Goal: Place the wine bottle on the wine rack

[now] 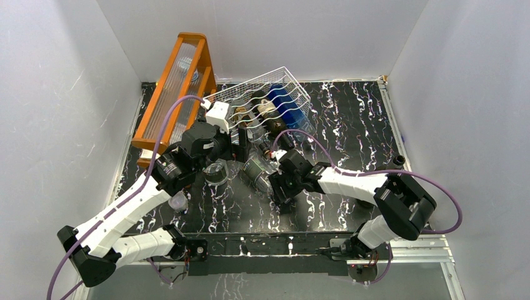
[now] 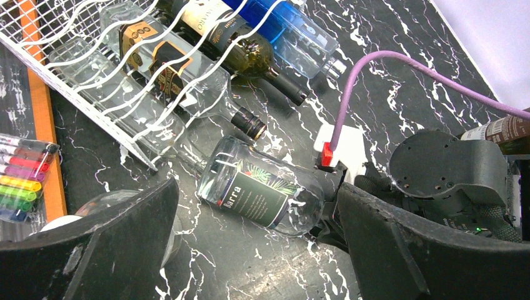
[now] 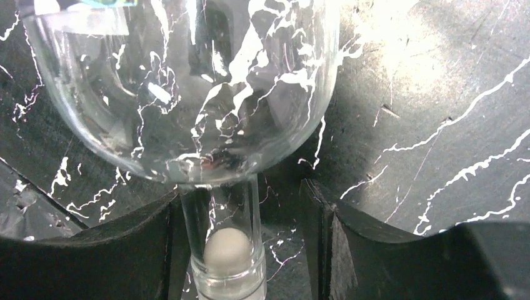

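Note:
The wine bottle point(image 1: 256, 172), clear glass with a dark green label point(image 2: 262, 195), lies on its side on the black marbled table, just in front of the white wire wine rack point(image 1: 269, 94). My right gripper point(image 1: 279, 182) is at its neck end. In the right wrist view the neck point(image 3: 222, 225), with a white stopper inside, sits between the jaws of the right gripper point(image 3: 239, 250). The left finger point(image 3: 125, 250) is against the neck and the right finger stands apart, so the gripper is open. My left gripper point(image 2: 256, 250) hovers wide open over the bottle, holding nothing.
The wine rack point(image 2: 94, 81) holds a blue bottle point(image 1: 286, 103), a dark bottle point(image 2: 250, 53) and a clear labelled one point(image 2: 162, 62). An orange wooden frame point(image 1: 178, 81) leans at the back left. A glass point(image 1: 217, 170), a small cup point(image 1: 178, 201) and markers point(image 2: 19, 178) lie nearby.

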Controlling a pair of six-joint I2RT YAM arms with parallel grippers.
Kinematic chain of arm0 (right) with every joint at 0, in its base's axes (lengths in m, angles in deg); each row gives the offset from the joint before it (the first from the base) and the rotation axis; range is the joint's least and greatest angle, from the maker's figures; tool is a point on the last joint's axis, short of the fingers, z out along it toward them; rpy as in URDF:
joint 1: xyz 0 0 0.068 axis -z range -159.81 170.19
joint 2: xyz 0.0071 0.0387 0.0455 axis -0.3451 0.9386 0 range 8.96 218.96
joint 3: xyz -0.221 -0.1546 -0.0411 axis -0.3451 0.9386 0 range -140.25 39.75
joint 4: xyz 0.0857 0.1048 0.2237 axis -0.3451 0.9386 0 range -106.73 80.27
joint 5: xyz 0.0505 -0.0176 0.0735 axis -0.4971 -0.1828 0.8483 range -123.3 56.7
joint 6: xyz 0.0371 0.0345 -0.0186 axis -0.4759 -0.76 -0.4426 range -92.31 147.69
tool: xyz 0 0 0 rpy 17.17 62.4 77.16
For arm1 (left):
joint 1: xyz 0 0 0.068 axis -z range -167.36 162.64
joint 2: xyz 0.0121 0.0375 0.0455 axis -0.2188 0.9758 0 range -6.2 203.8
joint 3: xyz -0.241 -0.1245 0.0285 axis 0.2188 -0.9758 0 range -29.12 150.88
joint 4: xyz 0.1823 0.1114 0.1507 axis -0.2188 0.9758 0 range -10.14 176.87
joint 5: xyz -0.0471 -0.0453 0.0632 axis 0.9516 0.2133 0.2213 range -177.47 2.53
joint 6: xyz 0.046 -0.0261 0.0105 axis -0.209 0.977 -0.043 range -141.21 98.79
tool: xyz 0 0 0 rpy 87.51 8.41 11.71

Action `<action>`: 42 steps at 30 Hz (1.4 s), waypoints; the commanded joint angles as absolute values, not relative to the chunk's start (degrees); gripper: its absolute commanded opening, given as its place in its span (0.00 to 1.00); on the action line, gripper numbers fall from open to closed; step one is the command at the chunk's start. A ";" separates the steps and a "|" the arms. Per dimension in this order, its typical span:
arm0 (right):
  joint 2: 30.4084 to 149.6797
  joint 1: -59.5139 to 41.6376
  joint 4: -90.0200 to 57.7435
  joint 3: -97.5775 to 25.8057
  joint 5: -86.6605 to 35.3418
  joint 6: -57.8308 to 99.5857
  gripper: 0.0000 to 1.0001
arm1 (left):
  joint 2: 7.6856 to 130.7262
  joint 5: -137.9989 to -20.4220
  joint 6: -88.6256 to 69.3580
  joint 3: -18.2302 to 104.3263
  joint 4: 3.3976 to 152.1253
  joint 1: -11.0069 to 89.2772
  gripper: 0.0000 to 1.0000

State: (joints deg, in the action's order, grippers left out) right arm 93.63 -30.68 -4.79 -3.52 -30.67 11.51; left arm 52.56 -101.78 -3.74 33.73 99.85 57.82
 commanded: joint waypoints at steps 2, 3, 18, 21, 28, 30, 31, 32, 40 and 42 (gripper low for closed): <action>95.99 -31.04 -9.19 -4.28 -31.86 13.82 0.69 | 50.73 -102.94 -4.95 35.96 100.52 57.63 0.98; 96.38 -31.18 -9.86 -4.22 -31.89 13.99 0.69 | 50.67 -103.09 -5.03 35.92 100.56 57.64 0.98; 99.72 -34.29 -15.59 0.26 -40.76 10.28 0.70 | 51.99 -104.27 -7.06 36.09 100.48 57.63 0.98; 100.18 -34.53 -16.69 1.07 -42.88 7.81 0.70 | 52.10 -104.14 -7.14 36.03 100.51 57.64 0.98; 99.95 -34.93 -18.32 2.63 -44.00 6.35 0.52 | 51.76 -104.32 -7.24 35.91 100.80 57.64 0.98; 99.88 -35.06 -17.79 2.57 -43.69 6.67 0.45 | 51.52 -103.98 -7.15 36.05 100.89 57.64 0.98; 99.73 -35.08 -17.52 2.60 -43.50 6.95 0.42 | 51.40 -103.70 -7.09 36.01 100.87 57.64 0.98; 99.44 -35.16 -17.18 2.57 -43.36 7.16 0.38 | 51.32 -103.51 -6.94 35.96 100.87 57.64 0.98; 93.95 -35.24 -13.07 2.41 -43.01 10.31 0.00 | 51.05 -103.29 -6.79 36.01 100.87 57.64 0.98; 91.36 -35.27 -12.74 2.64 -42.05 11.08 0.00 | 51.03 -103.34 -6.77 36.00 100.87 57.63 0.98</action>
